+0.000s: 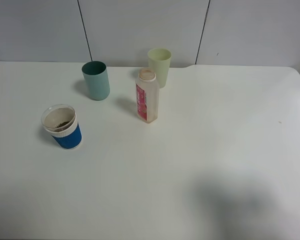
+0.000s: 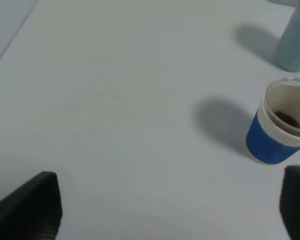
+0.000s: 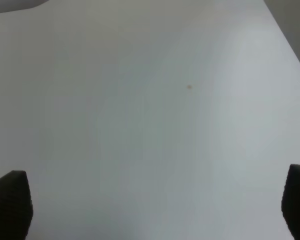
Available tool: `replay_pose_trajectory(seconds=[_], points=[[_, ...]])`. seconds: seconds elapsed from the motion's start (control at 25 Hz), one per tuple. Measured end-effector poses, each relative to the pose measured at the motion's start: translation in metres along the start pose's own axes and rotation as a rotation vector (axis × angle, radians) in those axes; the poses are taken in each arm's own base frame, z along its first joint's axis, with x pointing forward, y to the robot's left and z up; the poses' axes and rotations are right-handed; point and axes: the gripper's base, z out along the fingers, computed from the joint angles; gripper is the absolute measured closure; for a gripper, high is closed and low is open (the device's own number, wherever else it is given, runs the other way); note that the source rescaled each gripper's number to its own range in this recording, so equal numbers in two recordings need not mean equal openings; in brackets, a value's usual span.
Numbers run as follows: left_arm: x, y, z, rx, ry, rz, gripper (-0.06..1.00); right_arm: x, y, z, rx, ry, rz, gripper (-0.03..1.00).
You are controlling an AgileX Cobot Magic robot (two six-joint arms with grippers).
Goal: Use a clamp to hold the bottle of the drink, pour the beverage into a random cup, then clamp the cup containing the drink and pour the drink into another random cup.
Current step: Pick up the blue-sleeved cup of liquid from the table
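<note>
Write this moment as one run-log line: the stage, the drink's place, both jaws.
stage: arms parked and still | beverage: in blue-sleeved cup | bottle: upright, unheld | left jaws: open, empty | right jaws: open, empty

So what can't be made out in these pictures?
- Exterior high: the print on the bottle label is too small to read.
- Exterior high: the inside of the teal cup is too dark to judge.
- Left wrist: the teal cup is cut off by the frame edge, and the left gripper shows only fingertips.
- Right wrist: the right gripper shows only fingertips.
</note>
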Motion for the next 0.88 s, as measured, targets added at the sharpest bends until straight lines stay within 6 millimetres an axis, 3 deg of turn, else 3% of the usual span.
replay_pose_trajectory(seconds=[0.88], points=[[0.0, 0.0, 0.0, 0.0, 0.0, 0.0, 0.32, 0.0, 0.0, 0.0, 0.0, 0.0, 0.0, -0.03]])
